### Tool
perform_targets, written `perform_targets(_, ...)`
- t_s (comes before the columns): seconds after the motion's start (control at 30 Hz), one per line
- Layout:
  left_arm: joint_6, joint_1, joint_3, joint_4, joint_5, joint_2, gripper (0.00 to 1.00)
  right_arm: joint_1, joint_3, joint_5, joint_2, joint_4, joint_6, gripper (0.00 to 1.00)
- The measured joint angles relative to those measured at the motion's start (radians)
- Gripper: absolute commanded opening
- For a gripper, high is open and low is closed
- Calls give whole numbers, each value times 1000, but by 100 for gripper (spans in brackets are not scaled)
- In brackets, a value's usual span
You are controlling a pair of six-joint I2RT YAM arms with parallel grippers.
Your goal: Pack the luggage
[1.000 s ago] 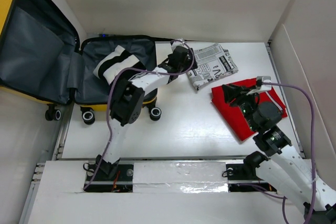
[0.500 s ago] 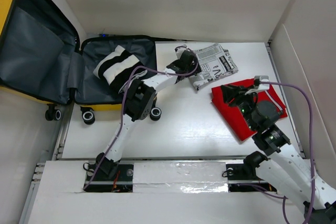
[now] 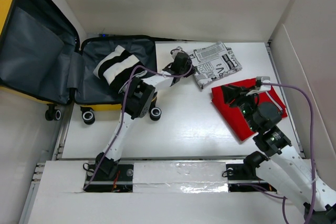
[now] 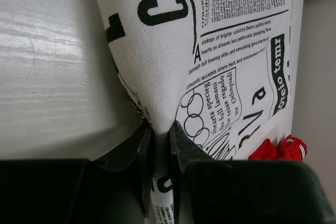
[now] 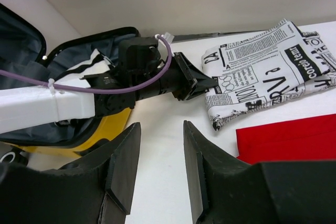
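Note:
The luggage [image 3: 37,51] lies open at the far left, yellow shell outside, grey lining inside; its yellow side [image 5: 105,124] also shows in the right wrist view. A folded black-and-white striped cloth [image 3: 116,65] rests in its lower half. To its right a newspaper-print cloth [image 3: 218,65] lies on the table. My left gripper [image 3: 190,67] is shut on that cloth's left edge, and the fabric [image 4: 173,51] is pinched between the jaws [image 4: 160,129]. My right gripper [image 5: 160,127] hovers open and empty over a folded red cloth [image 3: 247,106].
White walls enclose the table at the back and right. The suitcase's black wheels [image 3: 155,113] stick out toward the table's middle. A metal rail [image 3: 173,158] runs along the near edge in front of the arm bases.
My left gripper has reached right to the newspaper-print cloth's edge and closed on it. The right arm has not moved.

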Motion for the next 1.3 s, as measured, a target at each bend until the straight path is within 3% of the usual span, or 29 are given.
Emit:
perform_targets(0.23, 103, 24, 1, 26, 37, -2, 0, 0, 0, -2, -2, 2, 0, 44)
perform_targets(0.47, 311, 80, 150, -171, 113, -35, 0, 0, 0, -7, -8, 2, 0, 44)
perform_targets(0.63, 430, 162, 154, -353, 151, -212, 0, 0, 0, -8, -23, 2, 1, 44)
perform_targets(0.87, 507, 364, 137, -493, 175, -525, 0, 0, 0, -11, -26, 3, 1, 44)
perform_targets(1.0, 523, 498, 9, -507, 190, -691, 0, 0, 0, -11, -28, 0, 1, 44)
perform_targets(1.13, 536, 603, -249, -468, 183, -846, 0, -2, 0, -10, -42, -1, 0, 45)
perform_targets(1.3, 541, 723, -525, -435, 175, -904, 0, -2, 0, -9, -60, 0, 0, 45)
